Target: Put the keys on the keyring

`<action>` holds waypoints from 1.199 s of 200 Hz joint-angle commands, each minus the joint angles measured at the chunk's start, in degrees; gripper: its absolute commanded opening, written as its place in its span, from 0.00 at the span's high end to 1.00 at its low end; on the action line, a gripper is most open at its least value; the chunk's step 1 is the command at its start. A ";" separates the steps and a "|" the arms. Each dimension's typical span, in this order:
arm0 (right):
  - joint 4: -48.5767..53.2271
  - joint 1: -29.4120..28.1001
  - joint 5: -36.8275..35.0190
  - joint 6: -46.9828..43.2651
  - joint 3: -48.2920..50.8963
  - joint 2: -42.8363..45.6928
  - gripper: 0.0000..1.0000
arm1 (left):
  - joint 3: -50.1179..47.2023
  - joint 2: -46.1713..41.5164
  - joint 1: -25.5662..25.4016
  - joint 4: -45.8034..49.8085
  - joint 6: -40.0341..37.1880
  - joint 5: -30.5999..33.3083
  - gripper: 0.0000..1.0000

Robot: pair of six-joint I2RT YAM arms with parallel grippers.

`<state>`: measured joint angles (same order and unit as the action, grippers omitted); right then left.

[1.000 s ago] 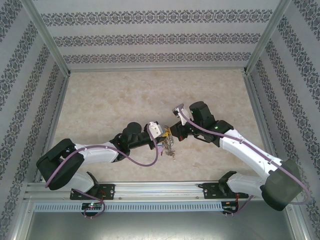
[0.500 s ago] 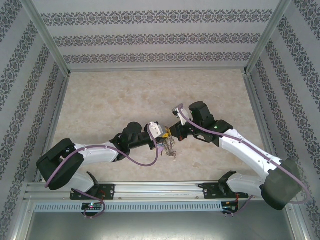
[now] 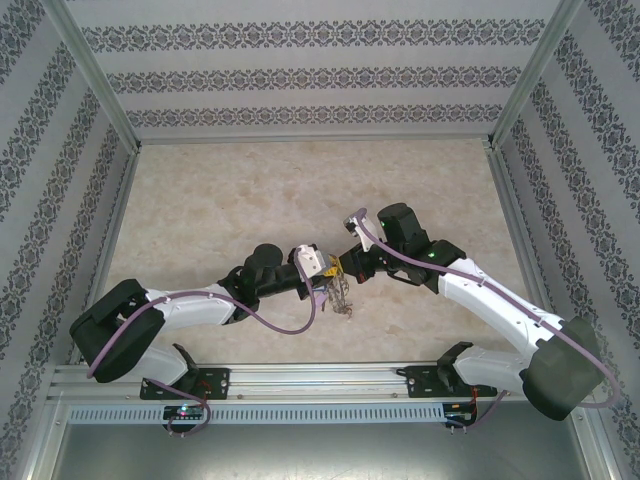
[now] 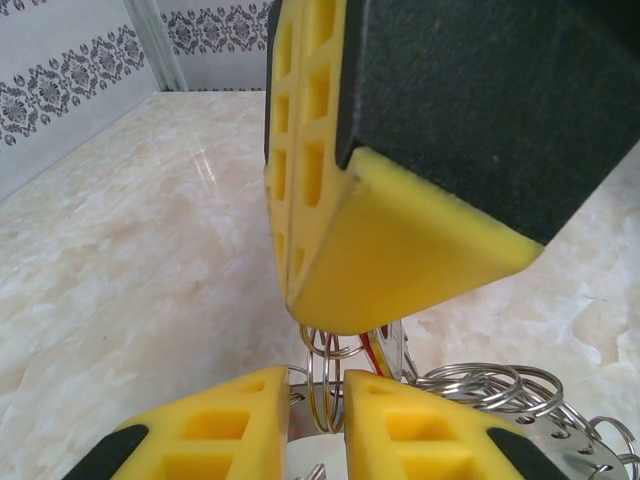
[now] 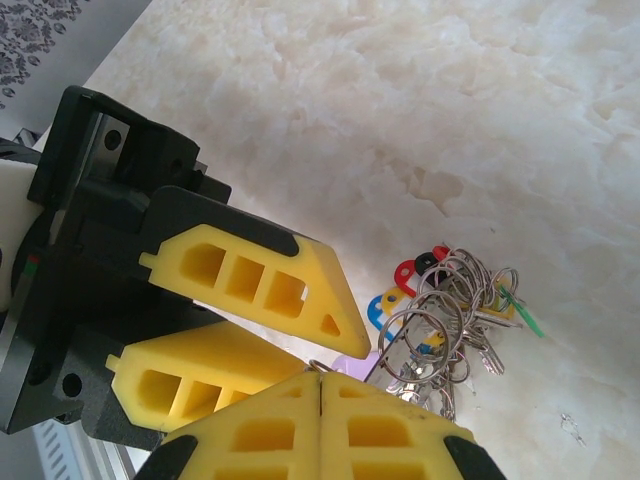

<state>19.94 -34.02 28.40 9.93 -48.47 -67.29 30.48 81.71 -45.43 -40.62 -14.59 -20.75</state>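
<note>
Threading step, I judge: I hold the keyring (image 5: 445, 305) clenched in right tool (image 5: 318, 378). Left tool (image 4: 316, 392) straddles it, grip untellable. Next likely needs fine alignment.

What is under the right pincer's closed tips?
Wire rings emerge just beneath the right pincer, the keyring of tagged keys lower down; whatever the tips clamp is covered.

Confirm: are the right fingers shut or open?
Shut. In the right wrist view the right gripper's yellow fingers meet with no gap, pinching a wire ring at their tips.
</note>
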 commanded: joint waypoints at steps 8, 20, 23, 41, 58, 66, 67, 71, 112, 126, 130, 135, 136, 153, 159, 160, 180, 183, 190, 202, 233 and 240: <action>-0.63 -1.20 2.13 -0.79 -1.34 0.21 1.00 | 1.47 -1.47 -0.45 -0.42 -0.76 -0.51 0.80; -0.53 -1.22 2.27 -0.73 -1.40 0.40 1.00 | 1.70 -1.55 -0.45 0.45 -1.13 -0.44 0.82; -0.50 -1.22 2.27 -0.80 -1.39 0.40 1.00 | 1.69 -1.69 -0.45 0.45 -1.14 -0.58 0.83; -0.30 -1.24 2.02 -0.97 -1.50 0.40 1.00 | 1.64 -1.87 -0.45 0.37 -1.14 -0.70 0.91; -0.26 -1.18 0.62 -0.89 -1.31 0.52 1.00 | 1.51 -1.96 -0.43 0.28 -1.14 -0.43 0.97; -0.21 -1.17 -0.62 -0.74 -1.21 0.69 1.00 | 1.36 -1.98 -0.45 0.33 -1.19 -0.38 1.00; -0.19 -1.15 -0.76 -0.68 -1.20 0.72 1.00 | 1.35 -1.94 -0.45 0.30 -1.21 -0.36 1.00; -0.21 -1.14 -1.32 -0.65 -1.11 0.75 1.00 | 1.34 -1.92 -0.43 0.20 -1.15 -0.41 1.00; -0.02 1.07 -5.26 1.62 0.60 1.19 1.00 | 0.10 -1.96 -0.43 -1.05 -0.71 -0.36 1.00; 0.27 1.50 -5.87 1.58 1.01 1.13 1.00 | -0.20 -1.87 -0.45 -1.48 -0.62 -0.24 1.00; 0.34 1.58 -6.03 1.70 1.09 1.08 1.00 | -0.20 -1.86 -0.37 -1.48 -0.62 -0.24 1.00; 0.36 1.68 -6.02 1.72 1.15 1.10 1.00 | -0.21 -1.82 -0.38 -1.47 -0.62 -0.17 1.00; 0.36 1.68 -6.00 1.74 1.12 1.10 1.00 | -0.23 -1.73 -0.37 -1.47 -0.62 -0.17 1.00; 0.27 1.68 -6.23 1.67 1.29 1.15 1.00 | -0.33 -1.35 -0.41 -1.80 -0.37 -0.01 1.00; 0.35 1.68 -6.61 1.79 1.21 1.12 1.00 | -0.36 -1.29 -0.44 -2.14 -0.29 0.01 1.00; 0.35 1.72 -6.65 1.82 1.20 1.11 1.00 | -0.35 -1.25 -0.44 -2.16 -0.28 0.01 1.00; -0.29 1.77 -5.14 1.82 1.15 1.24 1.00 | -0.27 -1.02 -0.43 -2.45 -0.07 -0.05 1.00; -0.55 1.77 -4.74 1.95 1.16 1.31 1.00 | -0.27 -1.01 -0.45 -2.45 -0.09 -0.07 1.00; -1.15 1.69 -3.66 2.07 1.14 1.42 1.00 | -0.13 -1.02 -0.44 -2.37 -0.09 -0.11 1.00; -1.81 1.43 -1.89 1.96 0.96 1.65 1.00 | 0.00 -0.98 -0.45 -1.98 -0.24 -0.12 0.96; -2.89 0.67 1.27 1.33 0.61 2.63 1.00 | 0.44 -1.09 -0.46 -1.18 -0.26 -0.17 0.90; -3.00 0.54 1.66 1.15 0.57 2.73 1.00 | 0.63 -1.10 -0.36 -1.00 -0.18 -0.23 0.90</action>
<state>19.94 -33.21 26.85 11.03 -47.92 -66.65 30.46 81.30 -45.41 -39.92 -14.90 -20.40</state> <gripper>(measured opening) 0.059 0.094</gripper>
